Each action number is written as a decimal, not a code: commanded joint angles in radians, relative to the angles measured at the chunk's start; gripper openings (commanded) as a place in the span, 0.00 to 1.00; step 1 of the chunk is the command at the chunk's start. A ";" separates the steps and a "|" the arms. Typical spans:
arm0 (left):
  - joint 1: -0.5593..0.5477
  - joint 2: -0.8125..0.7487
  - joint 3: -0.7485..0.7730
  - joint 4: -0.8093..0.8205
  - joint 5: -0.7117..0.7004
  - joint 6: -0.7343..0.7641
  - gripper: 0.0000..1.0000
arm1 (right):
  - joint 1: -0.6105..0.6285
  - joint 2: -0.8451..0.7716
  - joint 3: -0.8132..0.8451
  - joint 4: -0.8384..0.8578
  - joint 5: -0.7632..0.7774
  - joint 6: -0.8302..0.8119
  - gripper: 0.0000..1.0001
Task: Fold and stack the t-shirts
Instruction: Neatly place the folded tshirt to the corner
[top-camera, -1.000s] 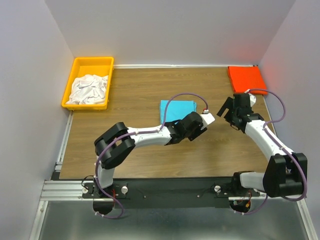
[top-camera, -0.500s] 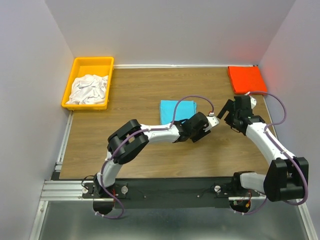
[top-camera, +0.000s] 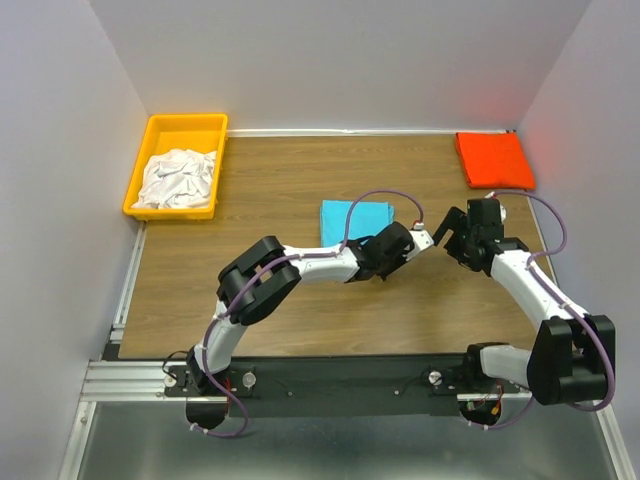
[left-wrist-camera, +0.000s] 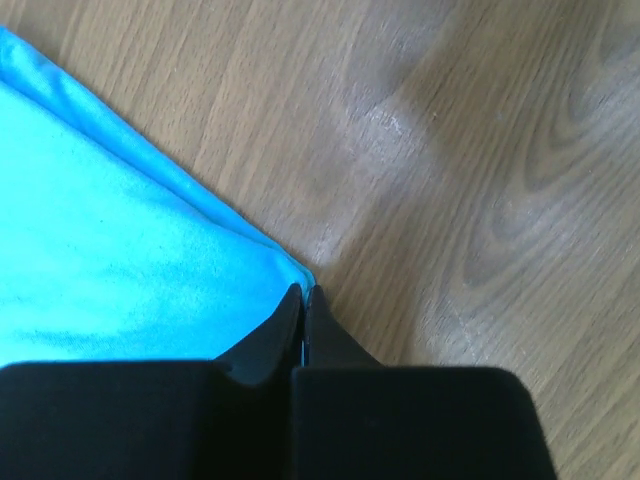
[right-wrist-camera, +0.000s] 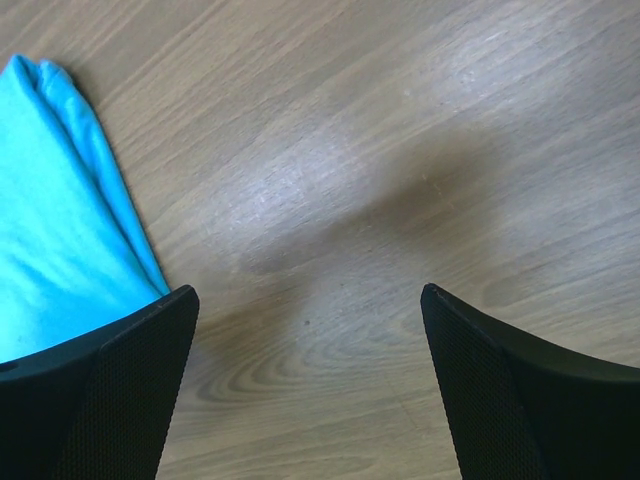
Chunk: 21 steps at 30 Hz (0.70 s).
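Left pincer (left-wrist-camera: 303, 293) clenched at corner of one turquoise t-shirt (left-wrist-camera: 120, 250), right pincer (right-wrist-camera: 308, 296) released — one orange-red t-shirt (top-camera: 494, 158)

left gripper (left-wrist-camera: 303, 298) jaws now pressed together where a second ago they stood apart, tips at the near right corner of the turquoise-blue t-shirt (left-wrist-camera: 110, 250), left arm stretched farther right, right gripper (right-wrist-camera: 310, 300) drawn back from the orange-red t-shirt (top-camera: 494, 158), closer to the left gripper
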<state>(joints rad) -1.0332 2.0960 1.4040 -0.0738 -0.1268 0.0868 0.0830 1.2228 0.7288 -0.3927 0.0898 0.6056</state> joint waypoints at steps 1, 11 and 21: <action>0.028 0.021 -0.010 -0.052 0.052 -0.028 0.00 | -0.006 0.003 -0.031 0.067 -0.145 0.025 0.97; 0.042 -0.169 -0.122 0.009 0.122 -0.078 0.00 | -0.005 0.179 -0.140 0.446 -0.473 0.258 0.97; 0.061 -0.258 -0.155 0.028 0.165 -0.121 0.00 | 0.023 0.481 -0.161 0.839 -0.691 0.442 0.97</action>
<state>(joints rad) -0.9779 1.8893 1.2522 -0.0677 0.0002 -0.0071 0.0772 1.6154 0.5945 0.3260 -0.5236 0.9768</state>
